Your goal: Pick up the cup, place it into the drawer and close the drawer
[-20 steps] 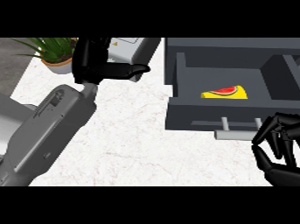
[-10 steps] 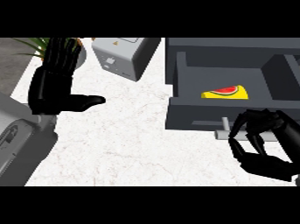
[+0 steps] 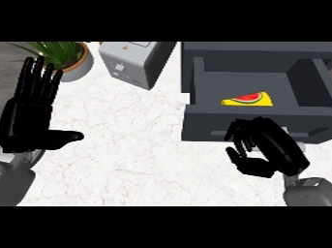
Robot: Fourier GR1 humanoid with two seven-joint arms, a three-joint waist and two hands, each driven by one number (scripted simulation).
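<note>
Head view: the right hand (image 3: 264, 152), fingers curled with nothing visibly in them, has moved up against the front of the open drawer (image 3: 258, 123), while the left hand (image 3: 29, 114) has moved back and left, held open near the counter's (image 3: 140, 145) left edge. The yellow cup with a watermelon picture (image 3: 249, 100) lies inside, so closing looks next.

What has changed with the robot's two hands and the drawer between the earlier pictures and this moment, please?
The left hand has swung back from near the grey box to the view's left side, now open with fingers up. The right hand has moved up and leftward to the drawer front, fingers curled at it. The drawer stays open, the yellow watermelon-patterned item lies unmoved inside, and the potted plant is unchanged.
</note>
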